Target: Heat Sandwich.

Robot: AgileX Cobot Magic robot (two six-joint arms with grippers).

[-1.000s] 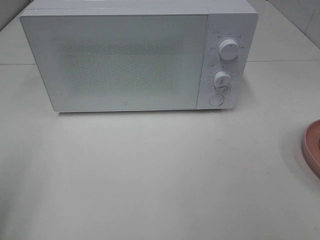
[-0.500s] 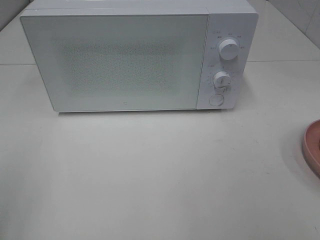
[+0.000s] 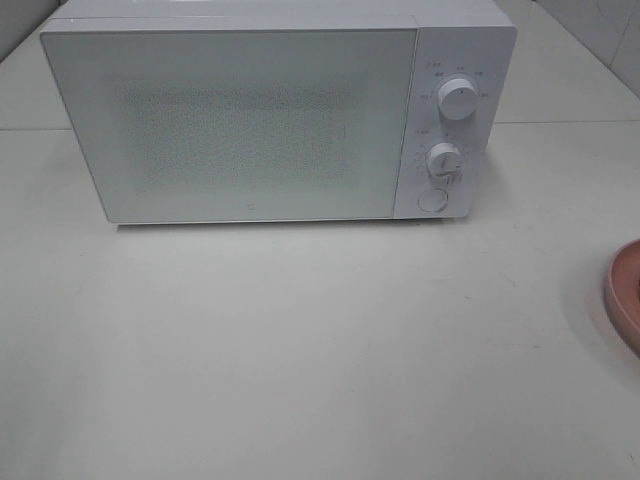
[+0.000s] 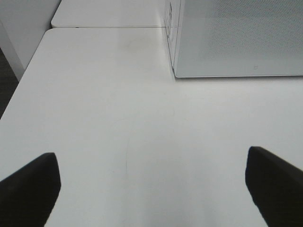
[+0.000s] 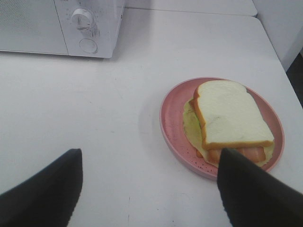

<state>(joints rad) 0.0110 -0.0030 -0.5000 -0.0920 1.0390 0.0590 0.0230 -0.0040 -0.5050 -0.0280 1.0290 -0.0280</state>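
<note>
The sandwich [image 5: 231, 119], pale bread with a red-orange filling, lies on a round pink plate [image 5: 173, 120] in the right wrist view. My right gripper [image 5: 151, 189] is open above the table, short of the plate, with nothing between its fingers [image 5: 42, 189]. Only the plate's rim [image 3: 625, 295] shows at the right edge of the high view; the sandwich is out of sight there. The white microwave [image 3: 270, 110] stands at the back with its door shut. My left gripper [image 4: 151, 184] is open over bare table in front of the microwave's left corner [image 4: 177, 71].
The microwave carries two knobs [image 3: 458, 100] and a round button [image 3: 432, 200] on its right panel. The table edge [image 4: 19, 90] runs along one side in the left wrist view. A wall rises past the table at the far right [image 5: 284, 28].
</note>
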